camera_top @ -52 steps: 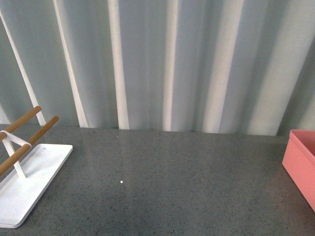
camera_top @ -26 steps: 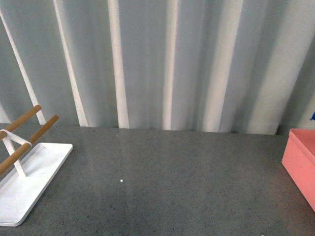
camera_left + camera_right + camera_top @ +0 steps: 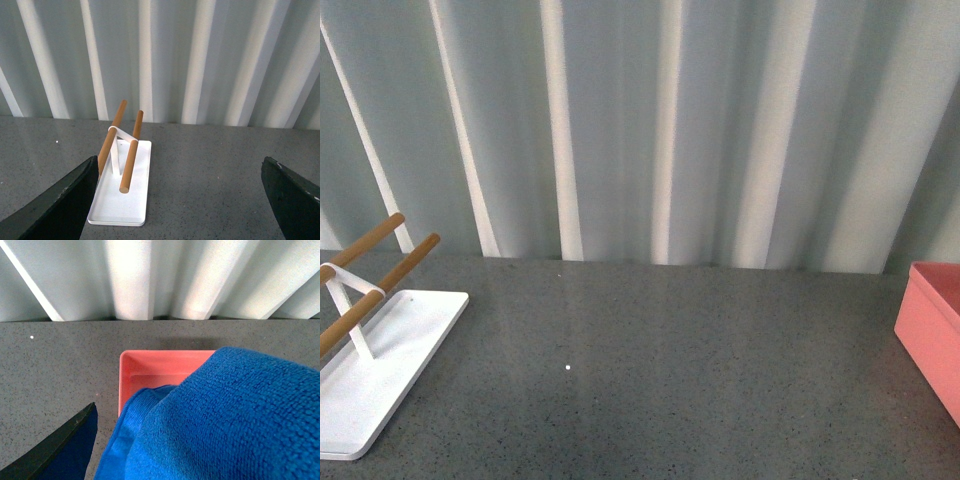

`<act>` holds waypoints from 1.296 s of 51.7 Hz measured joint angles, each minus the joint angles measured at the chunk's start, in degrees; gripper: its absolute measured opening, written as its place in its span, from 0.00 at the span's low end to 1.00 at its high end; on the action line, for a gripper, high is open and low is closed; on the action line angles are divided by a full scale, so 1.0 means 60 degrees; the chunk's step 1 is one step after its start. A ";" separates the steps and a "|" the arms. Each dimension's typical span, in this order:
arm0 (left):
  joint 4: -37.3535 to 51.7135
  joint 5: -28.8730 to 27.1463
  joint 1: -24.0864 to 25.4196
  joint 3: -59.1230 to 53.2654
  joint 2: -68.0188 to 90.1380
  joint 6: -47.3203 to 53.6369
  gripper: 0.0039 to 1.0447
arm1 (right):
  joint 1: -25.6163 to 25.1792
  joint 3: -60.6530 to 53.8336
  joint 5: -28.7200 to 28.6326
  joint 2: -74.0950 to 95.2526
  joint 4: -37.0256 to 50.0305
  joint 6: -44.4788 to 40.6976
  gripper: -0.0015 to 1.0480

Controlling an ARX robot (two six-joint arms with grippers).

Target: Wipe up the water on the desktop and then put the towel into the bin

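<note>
The bright blue towel [image 3: 220, 420] fills most of the right wrist view, bunched in my right gripper [image 3: 185, 455], which is shut on it. Only one dark finger [image 3: 60, 450] shows beside the cloth. The towel hangs over the salmon-pink bin [image 3: 150, 371], whose far wall and corner show behind it. In the front view the bin [image 3: 932, 330] stands at the right edge of the speckled dark-grey desktop [image 3: 670, 380]; neither arm shows there. My left gripper [image 3: 185, 200] is open above bare desktop [image 3: 210, 180], with its dark fingers [image 3: 55, 205] wide apart.
A flat white stand [image 3: 380, 365] with wooden bars [image 3: 365, 275] sits at the desktop's left; in the left wrist view the stand [image 3: 122, 195] lies beside one finger. Pale corrugated panels [image 3: 660, 130] form the wall behind the desktop.
A small patch of blue showed at the front view's right edge above the bin half a second ago; it is gone now. Nothing else in that view has moved.
</note>
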 joint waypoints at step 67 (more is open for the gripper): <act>0.0000 0.0000 0.0000 0.0000 0.0000 0.0000 0.94 | 0.0463 0.3151 0.2036 0.0925 -0.5249 -0.0514 0.93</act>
